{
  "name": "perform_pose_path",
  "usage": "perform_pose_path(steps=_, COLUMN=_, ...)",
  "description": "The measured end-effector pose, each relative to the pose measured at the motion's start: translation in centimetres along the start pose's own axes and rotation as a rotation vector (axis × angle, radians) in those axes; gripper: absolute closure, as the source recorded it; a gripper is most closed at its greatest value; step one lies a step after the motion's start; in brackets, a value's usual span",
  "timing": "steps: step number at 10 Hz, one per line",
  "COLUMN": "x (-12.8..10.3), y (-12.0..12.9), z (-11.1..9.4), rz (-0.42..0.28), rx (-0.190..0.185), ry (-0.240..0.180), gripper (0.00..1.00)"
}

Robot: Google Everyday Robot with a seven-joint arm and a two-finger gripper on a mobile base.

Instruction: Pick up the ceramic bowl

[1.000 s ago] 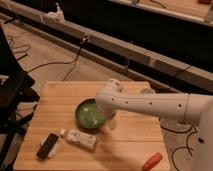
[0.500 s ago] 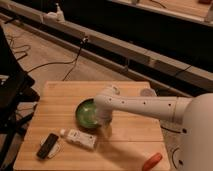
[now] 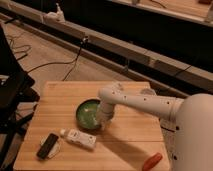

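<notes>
Item one, the ceramic bowl (image 3: 88, 113): I see it near the middle of the wooden table (image 3: 135, 131), glossy green inside with a dark rim, sitting upright and flat on the boards. Item two, the gripper (image 3: 101, 119): it hangs at the bowl's 3 o'clock to 4 o'clock edge, at the end of the white arm (image 3: 142, 102) that reaches in from my 3 o'clock side; it overlaps the rim there, and I cannot tell whether its fingers stand apart, together, or already pinch the rim, since the wrist housing hides them. Item three, a white bottle (image 3: 79, 138): it lies just beside the bowl at its 6 o'clock, long axis running roughly 9 to 3, not touching the bowl as far as I can make out. Item four, a dark handset (image 3: 48, 145) on a pale patch, at the bowl's 7 o'clock, nearer the table's front corner. Item five, an orange-red object (image 3: 152, 161) at the table's 5 o'clock edge, well apart from everything else. Item six, black cables (image 3: 55, 62) on the floor beyond the table at 11 o'clock. Handling note, my judgement: the step in hand is taking the rim, so I would want one finger inside the wall and one outside, seated low on the rim before closing, then a straight vertical lift. A glazed wall is likely slippery, so I would close firmly and keep the bowl level, and avoid dragging toward 6 o'clock where the bottle lies.
</notes>
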Motion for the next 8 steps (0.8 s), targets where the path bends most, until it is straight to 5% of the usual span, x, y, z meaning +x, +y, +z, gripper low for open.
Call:
perform_pose_path(steps=3, x=2.2, y=-1.5, z=-2.7, rz=0.053, rx=0.056, ry=-0.008, gripper=1.0)
perform_pose_path(steps=8, x=3.9, y=-3.9, z=-14.5, rz=0.078, rx=0.289, ry=-0.014, gripper=1.0)
